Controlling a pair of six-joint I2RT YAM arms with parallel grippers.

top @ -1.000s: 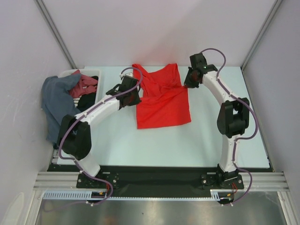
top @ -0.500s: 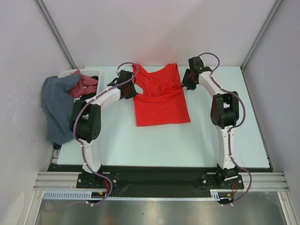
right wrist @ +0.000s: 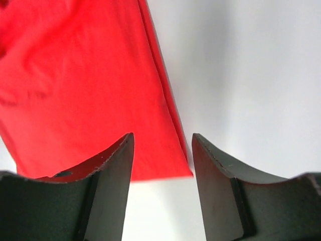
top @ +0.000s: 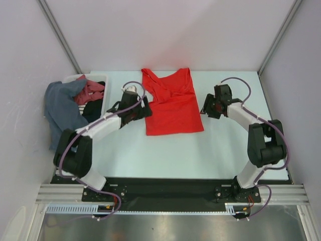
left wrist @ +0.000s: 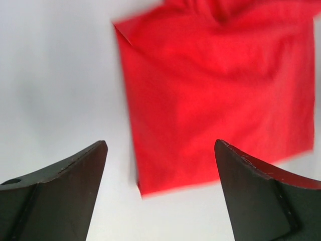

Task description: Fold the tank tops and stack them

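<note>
Nearest me, at the bottom of the overhead view, the two arm bases sit on the bench's (top: 150, 150) edge, and both arms reach up the frame toward the middle. The left claw (left wrist: 159, 145) hangs with its jaws spread wide and nothing between them, just off the left edge of the red tank top (top: 173, 105). The right claw (right wrist: 163, 136) is parted more narrowly, also empty, and poised over the top's right edge, where the cloth shows a doubled layer.

The red top lies mid-frame, hem toward the bottom and straps toward the top, mostly flat but rumpled below the neckline. I'd say it still has to be folded.

Farther off, upper left, the white basket (top: 100, 78) holds a pinkish garment (top: 90, 90) and something dark (top: 93, 108), which may be the second tank top; I can't tell. A grey-blue cloth (top: 60, 110) droops over its left side.

What worries me:
- If either claw pinches only the upper layer at the edge, the layers could slide apart and the fold come out crooked.
- With the jaws set at different widths, one side could catch before the other and skew the cloth.
- Those rumples near the neck would get pressed into the fold.
- The left arm's elbow swings near the drooping cloth and could drag it off.
</note>
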